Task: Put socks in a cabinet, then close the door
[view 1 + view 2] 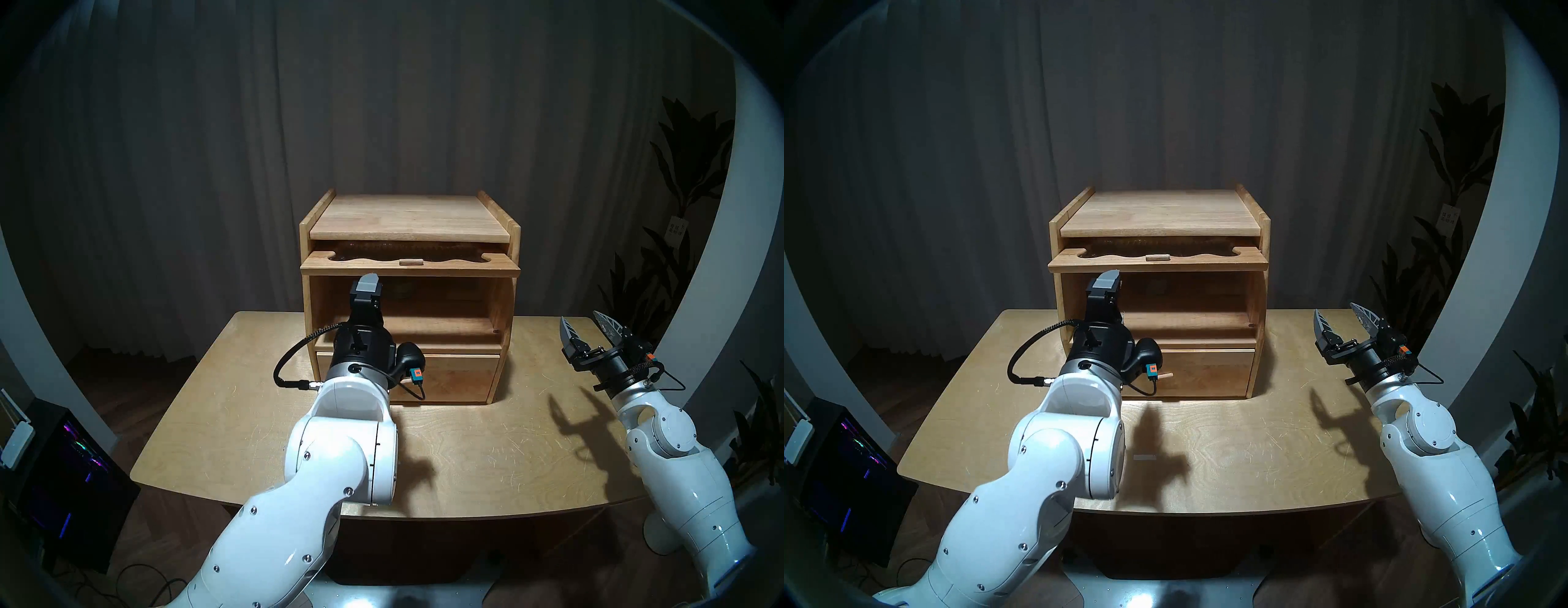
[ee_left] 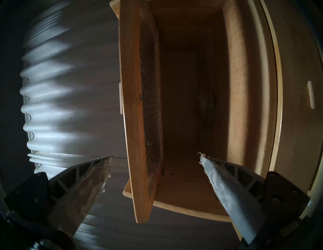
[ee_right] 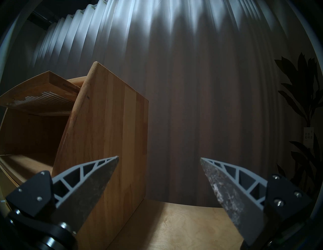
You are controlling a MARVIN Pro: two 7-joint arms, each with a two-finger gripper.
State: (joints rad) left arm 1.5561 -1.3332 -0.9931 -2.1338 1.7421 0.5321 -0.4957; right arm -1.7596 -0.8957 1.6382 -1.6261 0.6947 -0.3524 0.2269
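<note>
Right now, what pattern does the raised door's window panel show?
Dark, fine parallel ribs on the door's window panel, clearest in the right wrist view.

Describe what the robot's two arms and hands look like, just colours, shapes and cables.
Both arms are glossy white rounded shells with small screws and silver wrist rings. Each ends in a black hand body with two pointed grey fingers, ribbed like a truss, their pads worn and scuffed. The left hand has a braided black cable looping beside it and a small orange-and-teal tag. The right hand carries a thinner black cable and the same tag.
</note>
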